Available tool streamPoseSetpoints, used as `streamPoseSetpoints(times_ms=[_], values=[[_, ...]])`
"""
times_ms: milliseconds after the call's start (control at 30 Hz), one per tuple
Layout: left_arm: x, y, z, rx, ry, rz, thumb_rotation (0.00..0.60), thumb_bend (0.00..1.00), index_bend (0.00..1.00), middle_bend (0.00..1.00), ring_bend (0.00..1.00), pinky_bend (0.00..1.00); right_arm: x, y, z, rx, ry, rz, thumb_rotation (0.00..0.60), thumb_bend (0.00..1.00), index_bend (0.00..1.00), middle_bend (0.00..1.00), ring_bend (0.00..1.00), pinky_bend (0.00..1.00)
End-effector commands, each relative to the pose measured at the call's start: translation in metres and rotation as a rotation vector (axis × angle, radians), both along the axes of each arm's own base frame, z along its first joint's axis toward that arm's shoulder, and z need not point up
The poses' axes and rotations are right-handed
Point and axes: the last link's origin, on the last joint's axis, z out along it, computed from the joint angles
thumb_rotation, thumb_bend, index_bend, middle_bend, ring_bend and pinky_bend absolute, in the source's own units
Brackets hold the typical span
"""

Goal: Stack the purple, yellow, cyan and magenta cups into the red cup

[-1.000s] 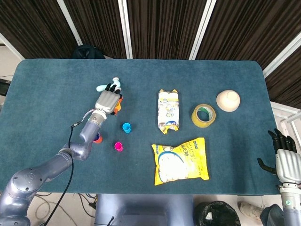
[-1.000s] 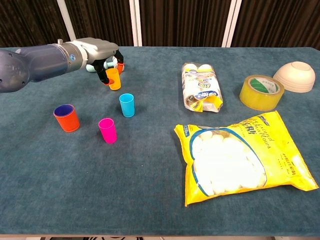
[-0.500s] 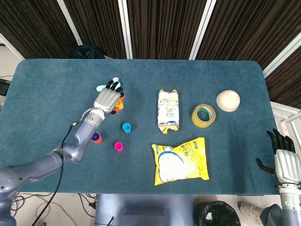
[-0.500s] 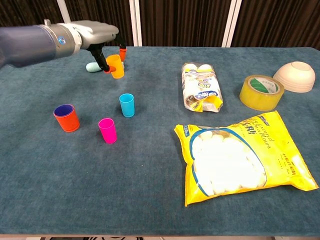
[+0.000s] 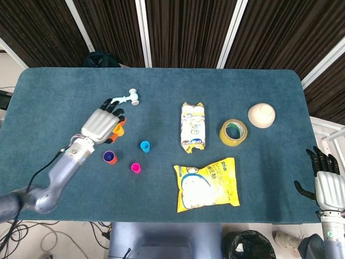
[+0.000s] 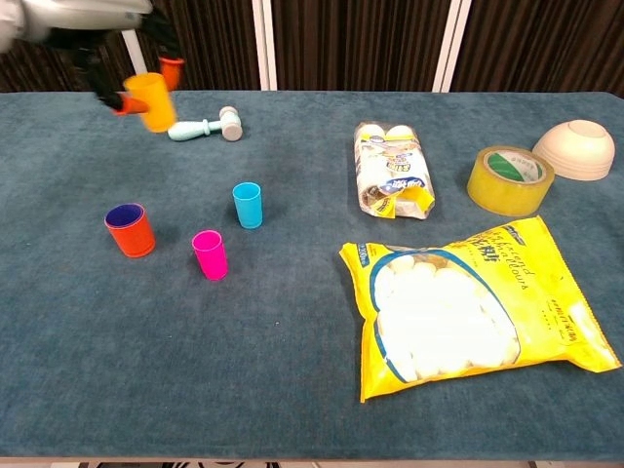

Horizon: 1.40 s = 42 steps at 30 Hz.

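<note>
The left hand [image 5: 101, 124] pinches the yellow cup [image 6: 151, 100] in the air, at 12 o'clock from the red cup [image 6: 130, 230].

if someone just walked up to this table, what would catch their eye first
Probably the left hand, holding the yellow cup in the air above the table's left side. Below it, the red cup stands with the purple cup nested inside, and a big yellow snack bag lies front right.
</note>
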Motion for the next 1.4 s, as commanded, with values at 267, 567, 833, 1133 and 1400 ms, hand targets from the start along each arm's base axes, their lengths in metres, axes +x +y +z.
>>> streamPoseSetpoints(times_ms=[267, 567, 833, 1133, 1400], values=[[-0.042, -0.042, 0.023, -0.005, 0.041, 0.050, 0.600, 0.35, 0.47, 0.22, 0.00, 0.00, 0.004, 0.002, -0.002, 0.006, -0.005, 0.014, 0.600, 0.32, 0.11, 0.04, 0.10, 0.00], [-0.060, -0.043, 0.007, -0.041, 0.031, 0.054, 0.600, 0.35, 0.47, 0.22, 0.00, 0.00, 0.003, 0.002, -0.004, 0.015, -0.006, 0.008, 0.600, 0.32, 0.11, 0.04, 0.10, 0.00], [-0.059, -0.038, -0.012, -0.065, 0.018, 0.018, 0.600, 0.35, 0.47, 0.23, 0.00, 0.00, 0.002, 0.001, -0.003, 0.009, -0.007, 0.005, 0.600, 0.32, 0.11, 0.04, 0.10, 0.00], [-0.060, -0.038, -0.024, -0.087, 0.023, 0.007, 0.600, 0.35, 0.47, 0.23, 0.00, 0.00, 0.002, 0.001, -0.001, 0.002, -0.014, 0.003, 0.600, 0.32, 0.11, 0.04, 0.10, 0.00], [-0.060, -0.037, -0.031, -0.100, 0.029, 0.003, 0.600, 0.35, 0.47, 0.23, 0.00, 0.00, 0.002, 0.001, -0.001, -0.002, -0.015, -0.001, 0.600, 0.32, 0.11, 0.04, 0.10, 0.00]])
